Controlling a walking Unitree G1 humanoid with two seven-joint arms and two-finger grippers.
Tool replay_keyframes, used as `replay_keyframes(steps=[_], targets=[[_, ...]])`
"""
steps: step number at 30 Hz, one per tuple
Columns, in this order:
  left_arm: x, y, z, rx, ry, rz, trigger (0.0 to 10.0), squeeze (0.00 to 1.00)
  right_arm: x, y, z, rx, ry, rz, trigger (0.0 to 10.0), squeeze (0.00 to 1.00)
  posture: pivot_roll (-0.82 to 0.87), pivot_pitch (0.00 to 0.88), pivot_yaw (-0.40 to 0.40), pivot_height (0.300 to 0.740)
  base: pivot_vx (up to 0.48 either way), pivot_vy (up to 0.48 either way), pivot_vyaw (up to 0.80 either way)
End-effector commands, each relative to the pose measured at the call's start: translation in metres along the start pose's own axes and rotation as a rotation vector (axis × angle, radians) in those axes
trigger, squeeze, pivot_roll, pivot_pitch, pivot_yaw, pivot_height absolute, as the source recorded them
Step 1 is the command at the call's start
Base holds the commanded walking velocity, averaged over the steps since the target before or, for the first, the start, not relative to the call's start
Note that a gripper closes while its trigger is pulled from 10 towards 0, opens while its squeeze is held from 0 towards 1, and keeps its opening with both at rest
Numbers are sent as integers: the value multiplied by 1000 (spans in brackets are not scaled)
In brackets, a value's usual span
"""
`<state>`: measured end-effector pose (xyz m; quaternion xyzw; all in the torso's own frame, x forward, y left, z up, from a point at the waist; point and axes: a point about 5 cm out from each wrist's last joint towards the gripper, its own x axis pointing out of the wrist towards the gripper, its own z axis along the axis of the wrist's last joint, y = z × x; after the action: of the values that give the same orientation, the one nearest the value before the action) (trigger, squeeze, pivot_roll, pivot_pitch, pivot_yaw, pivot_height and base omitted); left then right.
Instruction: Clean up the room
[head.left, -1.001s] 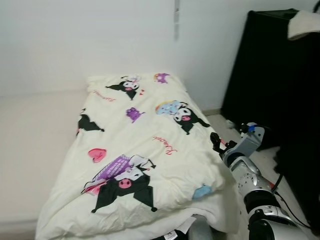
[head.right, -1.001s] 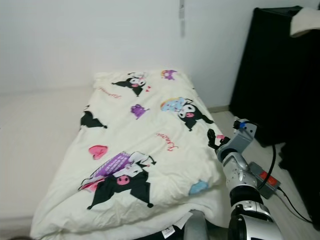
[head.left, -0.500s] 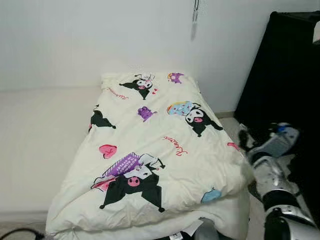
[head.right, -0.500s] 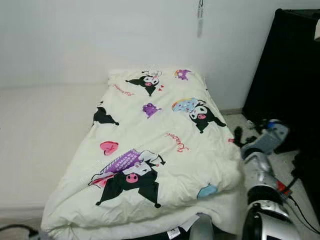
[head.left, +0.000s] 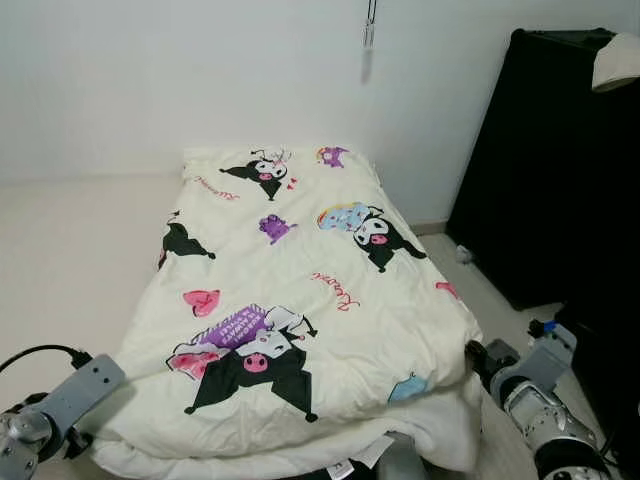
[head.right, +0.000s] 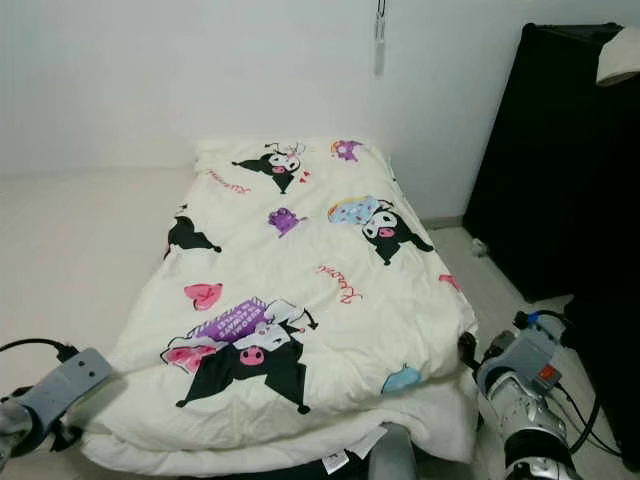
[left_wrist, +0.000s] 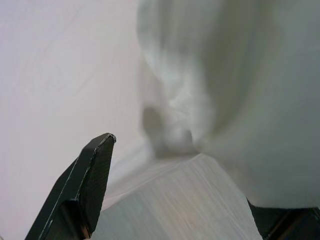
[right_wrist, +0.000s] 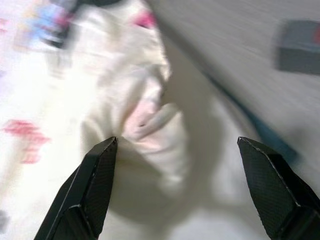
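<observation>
A cream duvet (head.left: 300, 300) printed with black cartoon figures lies lengthwise on the bed. My left arm (head.left: 70, 400) reaches to its near left corner. In the left wrist view the left gripper (left_wrist: 185, 195) is open, and a fold of the duvet (left_wrist: 225, 110) lies just ahead between the fingers. My right arm (head.left: 525, 380) is low at the near right corner. The right gripper (right_wrist: 177, 142) is open in its wrist view, facing the bunched duvet corner (right_wrist: 145, 115) without touching it.
A bare mattress (head.left: 70, 240) stretches left of the duvet. To the right stands a black wardrobe (head.left: 545, 170) with a white cloth (head.left: 615, 60) on top. A small object (head.left: 462, 254) lies on the floor strip between bed and wardrobe. A cord (head.left: 368, 40) hangs on the wall.
The camera view has shifted. My right gripper has dropped from the duvet's right edge to its near right corner. My left arm has come into view at the near left corner.
</observation>
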<state>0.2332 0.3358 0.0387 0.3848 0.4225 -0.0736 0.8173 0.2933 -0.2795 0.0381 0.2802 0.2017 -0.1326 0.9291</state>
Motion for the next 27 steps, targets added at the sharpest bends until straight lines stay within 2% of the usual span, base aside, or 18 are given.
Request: replay_keyframes(steps=[1, 2, 7, 9, 10, 14, 18, 19, 20, 22, 23, 24, 26, 27], targets=[[0, 4, 8, 8, -23, 34, 10000, 1000, 1, 12, -8, -7, 13, 78, 10000, 0, -54, 28, -22, 546, 0, 0, 0], [1, 1, 12, 8, -37, 31, 10000, 1000, 2, 15, -16, -39, 49, 91, 10000, 0, -57, 27, -20, 546, 0, 0, 0], [1, -3, 19, 9, -51, 24, 10000, 1000, 3, 20, -28, -81, 112, 102, 10000, 0, -53, 25, -24, 546, 0, 0, 0], [1, -8, 23, 9, -54, 18, 10000, 1000, 3, 29, -38, -98, 174, 167, 10000, 0, -55, 23, -28, 546, 0, 0, 0], [1, -8, 23, 9, -54, 18, 10000, 1000, 3, 29, -38, -98, 174, 167, 10000, 0, -55, 23, -28, 546, 0, 0, 0], [2, -13, 23, 12, -50, 9, 10000, 1000, -1, 43, -43, -118, 217, 304, 10000, 0, -56, 24, -32, 546, 0, 0, 0], [3, -15, 22, 12, -49, 6, 10000, 1000, -3, 45, -42, -131, 217, 337, 10000, 0, -57, 25, -32, 546, 0, 0, 0], [3, -16, 22, 12, -49, 4, 10000, 1000, -5, 48, -41, -152, 219, 382, 10000, 0, -57, 25, -32, 546, 0, 0, 0], [4, -20, 22, 10, -50, -3, 10000, 1000, -10, 51, -40, -235, 228, 449, 10000, 0, -59, 27, -33, 546, 0, 0, 0], [5, -23, 23, 9, -53, -11, 10000, 1000, -16, 54, -42, -331, 248, 523, 10000, 0, -59, 27, -33, 546, 0, 0, 0], [5, -23, 23, 9, -53, -11, 10000, 1000, -16, 54, -42, -331, 248, 523, 10000, 0, -59, 27, -33, 546, 0, 0, 0], [6, -25, 24, 10, -55, -15, 10000, 1000, -18, 57, -38, -384, 213, 555, 10000, 0, -59, 27, -33, 546, 0, 0, 0], [6, -29, 26, 11, -59, -23, 10000, 1000, -24, 63, -31, -411, 183, 632, 10000, 0, -64, 29, -35, 546, 0, 0, 0], [6, -29, 26, 11, -59, -23, 10000, 1000, -24, 63, -31, -411, 183, 632, 10000, 0, -64, 29, -35, 546, 0, 0, 0]])
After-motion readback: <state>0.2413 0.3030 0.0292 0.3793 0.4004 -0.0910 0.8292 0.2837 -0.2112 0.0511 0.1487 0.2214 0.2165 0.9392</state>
